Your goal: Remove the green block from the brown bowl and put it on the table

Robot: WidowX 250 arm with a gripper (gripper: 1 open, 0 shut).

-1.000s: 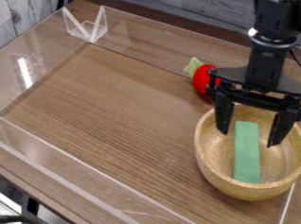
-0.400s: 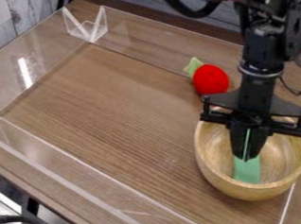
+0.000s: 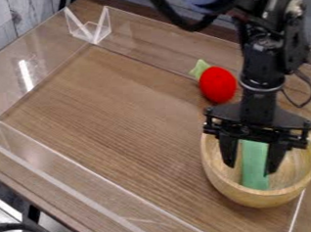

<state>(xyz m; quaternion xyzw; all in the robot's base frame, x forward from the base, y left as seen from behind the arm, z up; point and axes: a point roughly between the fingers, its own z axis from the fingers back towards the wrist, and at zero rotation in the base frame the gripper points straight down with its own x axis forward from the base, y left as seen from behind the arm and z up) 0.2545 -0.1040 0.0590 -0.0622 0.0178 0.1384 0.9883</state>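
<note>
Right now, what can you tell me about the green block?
The green block is a flat, long, plain light green piece, smooth and matte-looking. It lies slanted inside the brown bowl, its lower end near the front wall. The gripper reaches down around its upper part, one finger on each side. Whether the fingers touch it is unclear.

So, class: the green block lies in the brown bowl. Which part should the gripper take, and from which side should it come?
Grip the green block across its narrow width, near the upper end, coming straight down from above. It is flat and long and lies slanted against the brown bowl, whose rim blocks any sideways approach. The gripper already hangs above it, jaws either side.
</note>
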